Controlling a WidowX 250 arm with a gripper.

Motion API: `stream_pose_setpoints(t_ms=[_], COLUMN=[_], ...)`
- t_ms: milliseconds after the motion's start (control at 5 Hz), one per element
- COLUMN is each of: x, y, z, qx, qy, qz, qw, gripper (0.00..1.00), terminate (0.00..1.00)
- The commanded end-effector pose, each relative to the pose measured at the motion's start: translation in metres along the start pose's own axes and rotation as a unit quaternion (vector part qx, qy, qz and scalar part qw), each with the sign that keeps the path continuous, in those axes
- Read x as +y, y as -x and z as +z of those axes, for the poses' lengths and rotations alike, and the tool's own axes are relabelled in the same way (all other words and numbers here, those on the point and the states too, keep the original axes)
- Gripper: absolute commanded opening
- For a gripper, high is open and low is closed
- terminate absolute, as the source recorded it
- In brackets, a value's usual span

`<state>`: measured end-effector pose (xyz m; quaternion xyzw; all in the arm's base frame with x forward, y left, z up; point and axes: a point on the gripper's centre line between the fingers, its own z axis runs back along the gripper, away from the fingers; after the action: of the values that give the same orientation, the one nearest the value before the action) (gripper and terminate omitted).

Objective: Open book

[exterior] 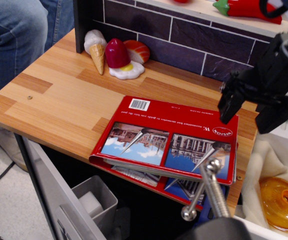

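The red book (174,137) lies closed and flat on the wooden counter (59,95), its near edge overhanging the counter's front. Its cover shows two building photos with blue sky and a white barcode (139,104) at the far left corner. Pages fan out slightly under the cover at the near side. My black gripper (249,117) hangs open just above the book's right far corner, one finger (228,107) over the cover's right edge, the other (271,117) past it to the right. It holds nothing.
Toy food stands at the back left: an ice cream cone (96,47), a red popsicle (116,53), sushi (137,50). A red pepper (244,7) lies on the shelf. An orange lid (283,202) sits right below, a metal tap (209,192) in front, a person's jeans (14,35) at left.
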<state>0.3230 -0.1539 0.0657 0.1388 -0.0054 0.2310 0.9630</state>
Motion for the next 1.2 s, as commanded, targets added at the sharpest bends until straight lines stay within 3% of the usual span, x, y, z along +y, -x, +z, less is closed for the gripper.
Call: stream_pose_setpoints(t_ms=[0,200,600,800,1000], x=[-0.015,-0.014,0.017,0.036,0.061], y=[-0.008,-0.007,-0.012,-0.02,-0.027], z=[-0.009,-0.023,-0.025,-0.012,0.005], qx=[-0.028,-0.014,-0.018,-0.032,-0.068], qy=[-0.003,-0.026,-0.053,-0.059,-0.064], qz=[0.001,-0.005,-0.02,-0.04,-0.061], qw=[0.9996,0.9995,0.9982,0.9969,0.9937], gripper=[1.0,1.0,1.0,1.0,1.0], terminate=[0.0,0.0,0.0,0.0,0.0])
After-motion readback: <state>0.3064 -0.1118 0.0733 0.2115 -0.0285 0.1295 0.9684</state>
